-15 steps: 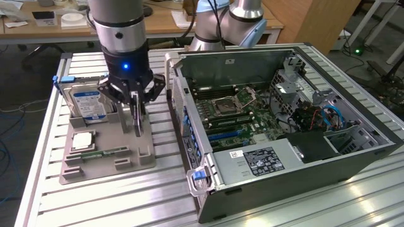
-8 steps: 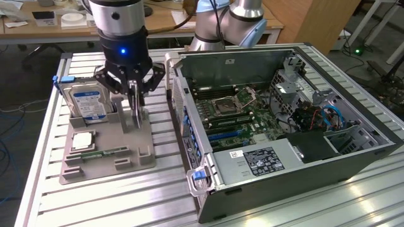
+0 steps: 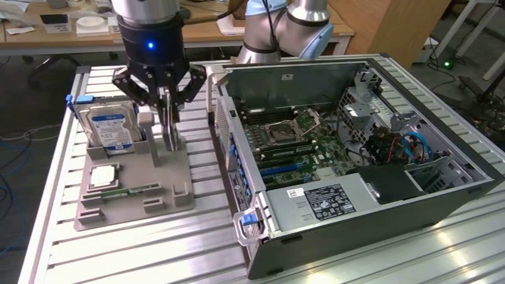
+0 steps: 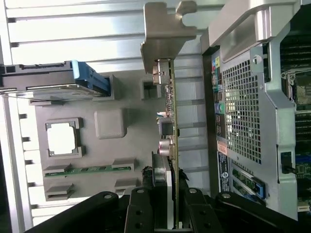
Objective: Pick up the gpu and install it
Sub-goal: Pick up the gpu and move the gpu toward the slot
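Note:
The gpu (image 3: 170, 131) hangs upright and edge-on above the grey parts holder (image 3: 162, 204), just off the exterior view's left of the open computer case (image 3: 355, 177). In the wrist view the gpu (image 4: 173, 111) is a thin green edge with its silver end bracket (image 4: 165, 39) at the far end. My gripper (image 3: 168, 115) hangs straight above the holder, shut on the card's upper edge. One finger pad (image 4: 163, 182) presses against the board's side, and the gripper (image 4: 172, 187) straddles the card.
A silver hard drive with a blue label (image 3: 110, 127) stands in the holder beside the gpu. A processor chip (image 3: 103, 176) and a narrow green memory stick (image 3: 130, 191) lie flat in front. The case's motherboard (image 3: 292, 136) lies exposed, with blue slots (image 3: 280, 168).

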`<action>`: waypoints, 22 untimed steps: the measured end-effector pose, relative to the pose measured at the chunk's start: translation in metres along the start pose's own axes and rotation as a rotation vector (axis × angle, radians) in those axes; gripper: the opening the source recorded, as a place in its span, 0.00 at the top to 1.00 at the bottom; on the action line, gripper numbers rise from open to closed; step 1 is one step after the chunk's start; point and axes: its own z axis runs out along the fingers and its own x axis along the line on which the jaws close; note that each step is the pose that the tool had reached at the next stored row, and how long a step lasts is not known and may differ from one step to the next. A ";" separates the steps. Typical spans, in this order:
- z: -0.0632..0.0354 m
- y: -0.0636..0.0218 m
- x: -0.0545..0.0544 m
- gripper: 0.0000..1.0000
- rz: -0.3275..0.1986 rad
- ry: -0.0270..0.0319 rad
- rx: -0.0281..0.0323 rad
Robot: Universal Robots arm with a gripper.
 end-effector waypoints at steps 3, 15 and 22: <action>-0.0106 0.0002 0.000 0.71 0.000 -0.0002 -0.0001; -0.0611 0.0014 -0.002 0.71 0.000 -0.0002 -0.0002; -0.0857 0.0019 -0.002 0.71 0.000 -0.0003 -0.0002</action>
